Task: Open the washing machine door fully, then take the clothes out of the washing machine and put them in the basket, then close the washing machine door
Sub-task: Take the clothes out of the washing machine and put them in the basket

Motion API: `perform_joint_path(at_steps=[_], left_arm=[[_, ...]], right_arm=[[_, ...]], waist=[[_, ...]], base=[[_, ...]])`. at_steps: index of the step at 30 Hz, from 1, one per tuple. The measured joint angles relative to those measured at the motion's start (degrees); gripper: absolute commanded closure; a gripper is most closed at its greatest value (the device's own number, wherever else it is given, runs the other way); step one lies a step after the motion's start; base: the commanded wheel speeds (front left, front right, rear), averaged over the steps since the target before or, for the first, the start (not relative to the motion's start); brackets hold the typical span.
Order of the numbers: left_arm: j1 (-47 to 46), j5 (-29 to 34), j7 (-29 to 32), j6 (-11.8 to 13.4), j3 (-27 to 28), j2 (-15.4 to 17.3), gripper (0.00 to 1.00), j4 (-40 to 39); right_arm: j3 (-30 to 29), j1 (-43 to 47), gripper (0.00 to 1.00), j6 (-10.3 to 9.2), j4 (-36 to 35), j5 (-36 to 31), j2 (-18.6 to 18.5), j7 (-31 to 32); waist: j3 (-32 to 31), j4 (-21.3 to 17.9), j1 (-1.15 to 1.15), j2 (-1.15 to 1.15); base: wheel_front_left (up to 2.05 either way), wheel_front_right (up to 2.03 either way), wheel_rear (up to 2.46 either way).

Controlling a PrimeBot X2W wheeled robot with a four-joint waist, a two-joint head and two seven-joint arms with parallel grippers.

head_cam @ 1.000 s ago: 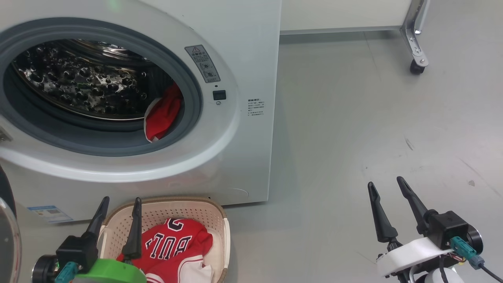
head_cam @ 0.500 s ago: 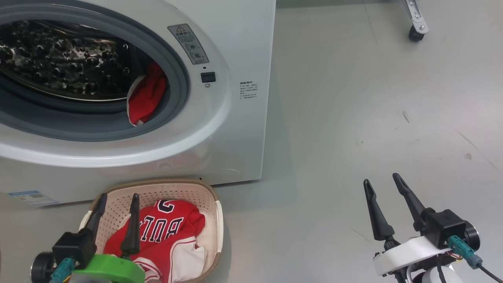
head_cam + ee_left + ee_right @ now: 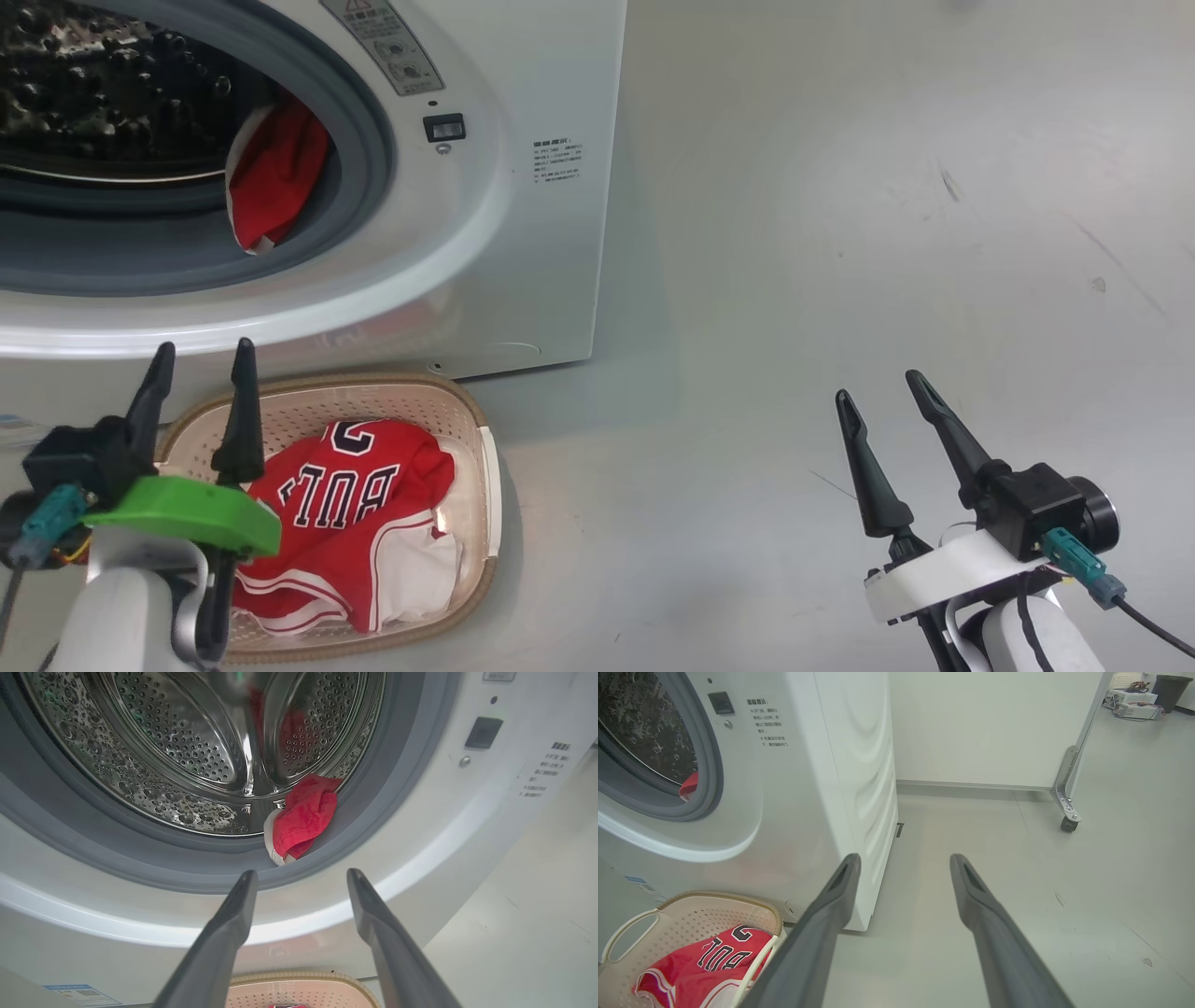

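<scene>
Seemingly empty, wide-open left hand (image 3: 205, 344)

Head: high, facing down at washing machine (image 3: 541, 280) front and basket (image 3: 355, 383).
Left wrist: near, facing drum (image 3: 187, 765).
Right wrist: low, far right; shares basket.

Head camera tips down, left pincer (image 3: 205, 347) lowers
The head view has tilted downward and swung, so the washing machine (image 3: 523, 233) now sits higher and further left in it, and more of the basket (image 3: 467, 411) has come into sight. The left pincer's tips, earlier over the basket, now stand against the machine's white front above the basket's far rim.
</scene>
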Motion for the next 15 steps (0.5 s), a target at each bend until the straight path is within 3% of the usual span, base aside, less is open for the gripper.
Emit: perform_joint_path(at_steps=[15], left_arm=[[-15.61,-13.55,16.23,-0.01,5.79,2.09,0.0,6.34]], right_arm=[[0.96,-2.92,0.0,0.01,-0.38,0.0,0.16,0.0]], waist=[[6.12,-2.62,0.0,0.0]], base=[[0.0,0.0,0.0]])
